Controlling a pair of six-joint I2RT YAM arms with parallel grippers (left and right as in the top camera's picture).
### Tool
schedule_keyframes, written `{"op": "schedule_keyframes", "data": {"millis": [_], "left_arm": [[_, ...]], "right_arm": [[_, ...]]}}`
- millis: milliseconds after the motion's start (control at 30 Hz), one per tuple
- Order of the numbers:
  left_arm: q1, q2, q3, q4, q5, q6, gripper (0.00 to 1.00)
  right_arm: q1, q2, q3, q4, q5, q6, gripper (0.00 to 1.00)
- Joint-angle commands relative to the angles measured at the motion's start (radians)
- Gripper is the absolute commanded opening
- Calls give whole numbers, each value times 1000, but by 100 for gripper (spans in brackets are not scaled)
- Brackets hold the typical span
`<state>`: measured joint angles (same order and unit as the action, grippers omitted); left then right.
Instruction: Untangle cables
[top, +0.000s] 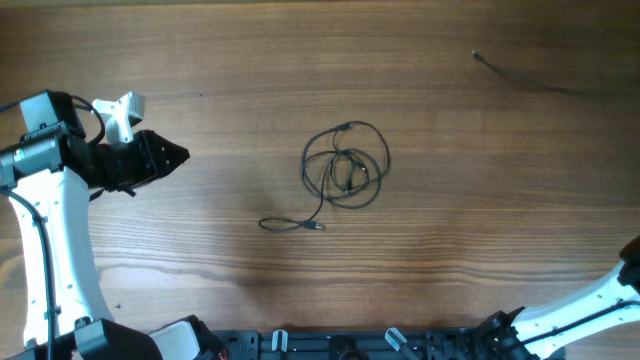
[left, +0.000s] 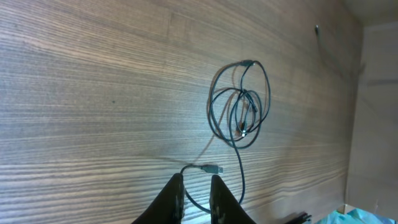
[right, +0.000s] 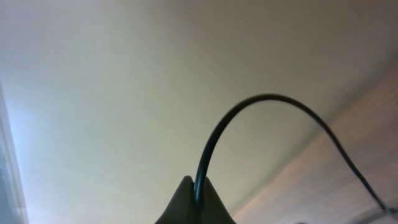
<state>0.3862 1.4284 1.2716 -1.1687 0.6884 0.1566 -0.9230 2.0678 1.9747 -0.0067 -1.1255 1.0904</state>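
Broadly, the wooden table fills the overhead view, with the white left arm at its left edge and the right arm low in the right corner. The left gripper hangs over bare wood well to the left of the work, its fingers only a narrow gap apart and holding nothing. The right gripper is closed and its camera is turned away from the table. A dark cable arcs up from its tips, and I cannot tell whether it is pinched there or merely passes behind. The cables lie near the middle of the table as a small loose coil of overlapping loops. One tail runs out from the coil toward the near-left and ends in a tiny plug. A stray strand lies well apart at the far right. These wires look very light, limp and springy, so they would likely drag as a clump rather than lift cleanly. The free tail just behind its plug seems the best place to pinch, since the loops there do not cross. No tray, box or other container shows in any view.
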Motion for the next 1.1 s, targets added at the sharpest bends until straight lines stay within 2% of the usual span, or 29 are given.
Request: {"op": "schedule_keyframes", "data": {"millis": [0, 33, 167, 267, 333, 367, 433, 500, 533, 567, 667, 767, 933, 1067], "left_arm": [[-3, -17, 5, 0, 2, 19, 16], [-3, -17, 5, 0, 2, 19, 17], [-3, -17, 5, 1, 2, 19, 17], [-3, -17, 5, 1, 2, 19, 17], [-3, -17, 5, 1, 2, 19, 17], [-3, -17, 5, 2, 2, 19, 17], [-3, -17, 5, 2, 2, 19, 17], [-3, -17, 5, 1, 2, 19, 17], [-3, -17, 5, 1, 2, 20, 17], [-3, -17, 5, 1, 2, 20, 17], [-3, -17, 5, 2, 2, 20, 17], [-3, -17, 5, 1, 2, 20, 17], [-3, -17, 5, 0, 2, 20, 17], [-3, -17, 5, 0, 2, 20, 17]], "right_arm": [[-40, -56, 12, 20, 81, 130, 5], [-48, -61, 12, -16, 113, 92, 5], [-79, -74, 16, -388, 389, -158, 5], [-89, -74, 16, -740, 876, -272, 5], [-89, -72, 16, -845, 1085, -272, 5], [-89, -72, 15, -884, 1111, -240, 12], [-89, -72, 15, -938, 1101, -152, 57], [-82, -72, 15, -985, 1074, -123, 88], [-75, -72, 15, -1009, 1062, -121, 96], [-65, -72, 15, -1034, 1054, -122, 99], [-18, -72, 15, -1159, 1057, -127, 100], [35, -70, 14, -1230, 1047, -207, 100], [194, -67, 13, -1300, 1034, -434, 100], [357, -60, 13, -1268, 971, -700, 100]]}}
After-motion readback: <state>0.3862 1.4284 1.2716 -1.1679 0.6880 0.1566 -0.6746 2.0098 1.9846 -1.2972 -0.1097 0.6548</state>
